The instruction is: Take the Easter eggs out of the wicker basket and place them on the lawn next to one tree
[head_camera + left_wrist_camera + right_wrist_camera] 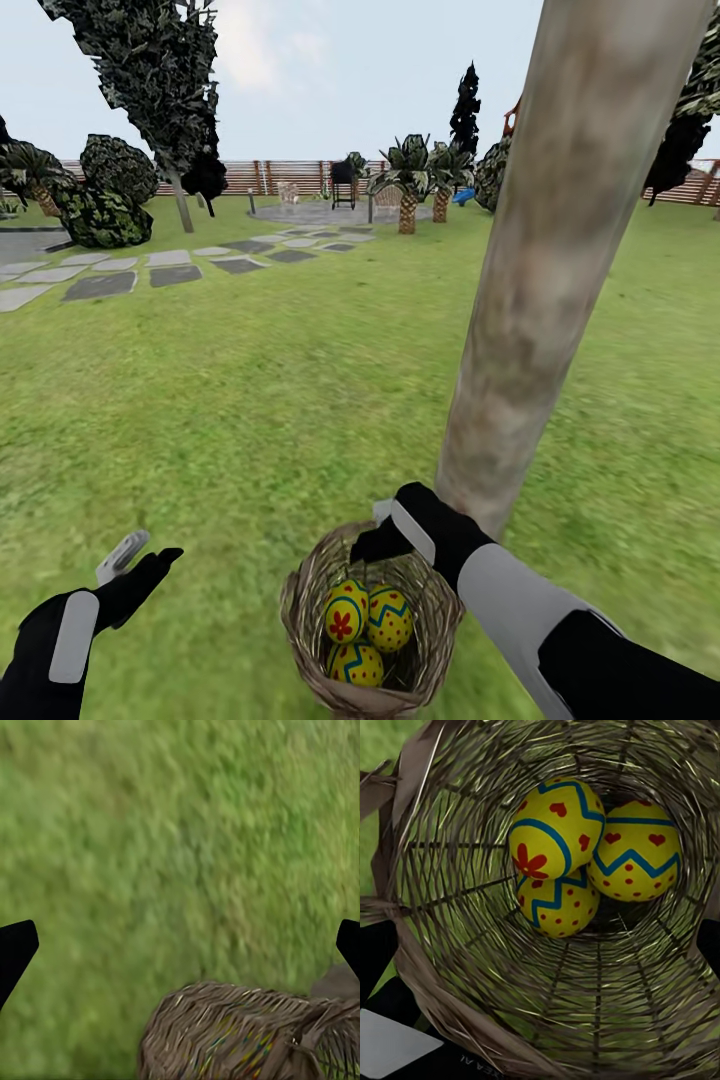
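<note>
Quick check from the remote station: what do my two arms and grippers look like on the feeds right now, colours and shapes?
Both arms are black with pale grey panels. The left gripper has one black finger and one light grey finger. The right gripper is black, with a white strip along its side; behind it comes a light grey forearm section, then a black sleeve. In the wrist views the fingertips show as black tips. No cables are visible; faint lettering shows on the black part in the right wrist view.

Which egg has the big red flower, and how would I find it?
Find the thick pale tree trunk on the lawn; the basket sits at its foot. Three yellow eggs lie inside, touching. The flower egg is the one towards the robot's left, with one large red flower; the others show zigzags, dots and hearts.
</note>
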Robot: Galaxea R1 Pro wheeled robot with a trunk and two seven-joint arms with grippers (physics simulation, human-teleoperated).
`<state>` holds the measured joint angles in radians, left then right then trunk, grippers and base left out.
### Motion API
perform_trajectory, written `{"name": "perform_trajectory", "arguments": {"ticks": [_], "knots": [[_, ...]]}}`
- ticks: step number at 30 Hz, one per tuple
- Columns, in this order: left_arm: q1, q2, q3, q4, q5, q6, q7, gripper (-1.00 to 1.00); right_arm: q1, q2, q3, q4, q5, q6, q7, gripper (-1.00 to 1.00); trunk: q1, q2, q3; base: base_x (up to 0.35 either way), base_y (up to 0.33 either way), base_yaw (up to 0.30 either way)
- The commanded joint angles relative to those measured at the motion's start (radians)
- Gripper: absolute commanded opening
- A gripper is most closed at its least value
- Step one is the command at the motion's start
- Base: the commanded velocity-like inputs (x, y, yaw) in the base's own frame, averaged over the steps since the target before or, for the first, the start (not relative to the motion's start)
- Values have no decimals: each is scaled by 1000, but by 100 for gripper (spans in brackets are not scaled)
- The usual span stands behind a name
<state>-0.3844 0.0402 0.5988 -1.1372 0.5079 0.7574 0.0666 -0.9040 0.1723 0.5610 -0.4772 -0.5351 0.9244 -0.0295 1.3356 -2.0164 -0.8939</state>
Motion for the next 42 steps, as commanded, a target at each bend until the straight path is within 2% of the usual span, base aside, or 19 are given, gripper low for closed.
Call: {"name": "perform_trajectory", "arguments": {"ticks": [1, 10, 16, 29, 35, 37, 42], "knots": [[-1, 0, 1, 0, 11, 5, 7, 100, -1, 0, 5, 1, -2, 0, -3, 100, 4, -8, -4, 0, 0, 0], [-1, 1, 1, 0, 11, 5, 7, 100, -3, -2, 6, -8, 9, -15, -1, 100, 38, -71, -32, 0, 0, 0], [-1, 1, 1, 0, 11, 5, 7, 100, -3, -1, 3, -14, 4, -79, 2, 100, 61, -113, -51, 0, 0, 0], [-1, 1, 2, 1, 11, 5, 7, 100, -4, 2, -10, -6, -5, -89, -15, 100, 111, -204, -92, 0, 0, 0], [-1, 1, 3, 1, 11, 5, 7, 100, -4, 2, -32, -2, -12, -91, -71, 100, 134, -246, -111, 0, 0, 0], [-1, 1, 3, 1, 11, 5, 7, 100, -4, 2, -33, -3, -24, -92, -73, 100, 142, -260, -117, 0, 0, 0], [-1, 1, 3, 1, 11, 5, 7, 100, -12, 2, -36, -2, -133, -93, -71, 100, 161, -295, -133, 0, 0, 0]]}}
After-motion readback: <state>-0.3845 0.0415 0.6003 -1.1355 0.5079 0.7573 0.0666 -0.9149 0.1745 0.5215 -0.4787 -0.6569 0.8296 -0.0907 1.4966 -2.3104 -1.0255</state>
